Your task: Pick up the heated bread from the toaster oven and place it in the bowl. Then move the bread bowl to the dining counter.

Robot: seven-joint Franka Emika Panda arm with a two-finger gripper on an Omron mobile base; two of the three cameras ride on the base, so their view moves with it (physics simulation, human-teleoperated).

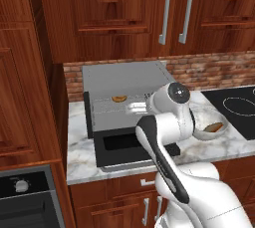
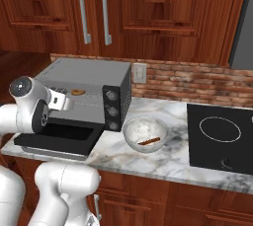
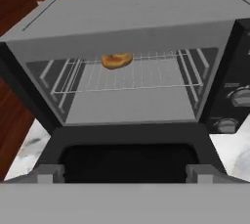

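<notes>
The grey toaster oven stands on the marble top with its black door dropped open. The bread is a small golden-brown piece lying on the wire rack at the back left of the cavity, also seen as bread and bread. My gripper hovers over the open door, facing the cavity, open, with nothing between its fingers and well short of the bread. The speckled whitish bowl sits on the counter right of the oven, with a thin brown piece lying inside. The dining counter is out of view.
A black cooktop lies flush in the counter to the right of the bowl. Brick backsplash and dark wood cabinets close off the back. A tall wood cabinet wall stands hard left of the oven, with a built-in black oven below.
</notes>
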